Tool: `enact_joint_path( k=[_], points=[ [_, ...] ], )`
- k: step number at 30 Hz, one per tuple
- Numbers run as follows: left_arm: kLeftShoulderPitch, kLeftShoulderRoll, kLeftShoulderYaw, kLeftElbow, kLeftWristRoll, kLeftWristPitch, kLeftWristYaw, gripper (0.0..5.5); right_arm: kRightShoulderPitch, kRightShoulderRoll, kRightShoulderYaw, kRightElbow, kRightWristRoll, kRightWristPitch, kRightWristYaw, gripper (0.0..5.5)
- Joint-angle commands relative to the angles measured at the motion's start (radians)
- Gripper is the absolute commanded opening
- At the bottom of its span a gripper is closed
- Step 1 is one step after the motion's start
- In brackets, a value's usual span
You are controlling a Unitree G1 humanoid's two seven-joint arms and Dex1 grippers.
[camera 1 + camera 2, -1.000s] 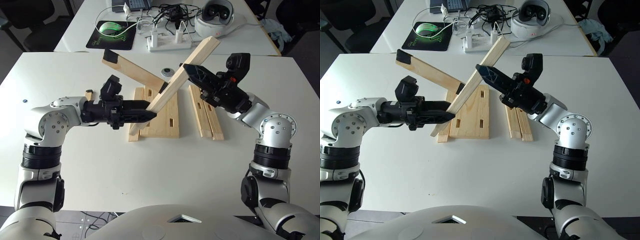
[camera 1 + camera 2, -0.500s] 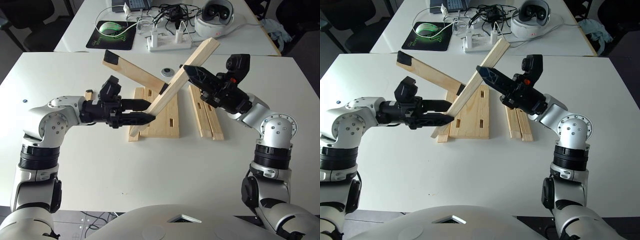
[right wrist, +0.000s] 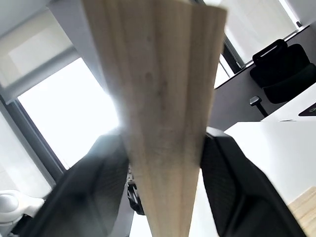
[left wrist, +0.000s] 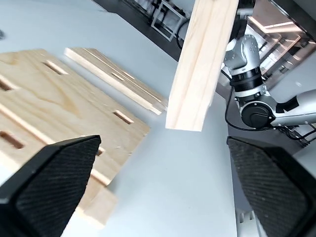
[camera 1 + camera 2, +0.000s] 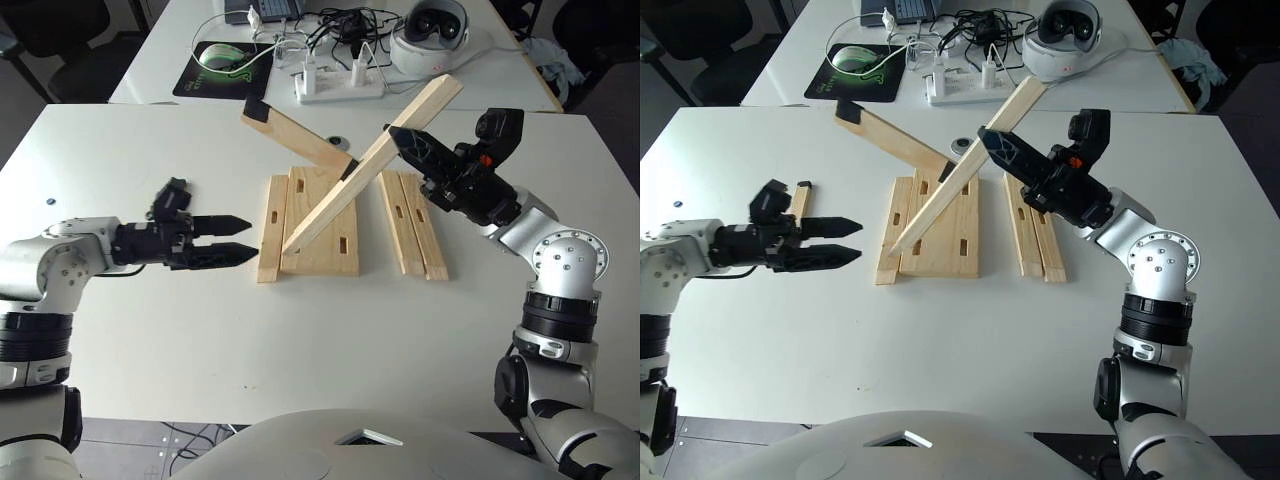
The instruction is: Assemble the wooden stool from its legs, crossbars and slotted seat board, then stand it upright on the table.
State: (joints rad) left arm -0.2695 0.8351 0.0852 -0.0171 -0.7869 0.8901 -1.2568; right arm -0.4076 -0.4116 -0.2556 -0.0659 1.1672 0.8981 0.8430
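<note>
right claw [image 5: 405, 145] clamped on leg [image 5: 330, 205]. long axis tilted: high end far-right, low end over seat board [image 5: 340, 250] front-left corner, maybe not touching. left claw [image 5: 238, 240] spread, empty, left of that low end, apart, tips pointing at it; nearer arm.

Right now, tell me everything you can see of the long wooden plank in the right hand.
The long plank is pale, bare-looking wood, straight, with square-cut ends. It is tilted: the right hand is shut on its upper part, and its lower end hangs at the seat board; whether they touch cannot be told. A shorter plank with a black tip meets it partway along at a dark joint. The open left hand is apart from it.
</note>
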Motion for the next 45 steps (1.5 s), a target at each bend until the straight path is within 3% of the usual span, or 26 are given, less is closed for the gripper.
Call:
enact_joint_path(
  k=[1, 12, 20, 30, 45],
  points=[
    [0.036, 0.02, 0.015, 0.011, 0.029, -0.027, -0.003, 4.73, -0.028, -0.086, 0.05, 0.059, -0.165, -0.14, 0.162, 2.09],
    [0.046, -0.04, -0.021, -0.058, 0.015, -0.018, 0.023, 4.73, -0.159, -0.137, 0.16, 0.353, -0.428, -0.375, 0.476, 2.08],
    [0.009, -0.03, -0.045, -0.045, 0.023, -0.014, -0.002, 4.73, -0.198, -0.13, 0.171, 0.466, -0.544, -0.512, 0.545, 2.08],
    [-0.032, -0.018, -0.066, -0.017, 0.04, -0.016, -0.028, 4.73, -0.159, -0.145, 0.219, 0.465, -0.621, -0.567, 0.607, 2.08],
    [-0.038, -0.04, -0.073, -0.026, 0.056, -0.035, -0.017, 4.73, -0.198, -0.211, 0.423, 0.379, -0.729, -0.568, 0.708, 2.07]
  ],
)
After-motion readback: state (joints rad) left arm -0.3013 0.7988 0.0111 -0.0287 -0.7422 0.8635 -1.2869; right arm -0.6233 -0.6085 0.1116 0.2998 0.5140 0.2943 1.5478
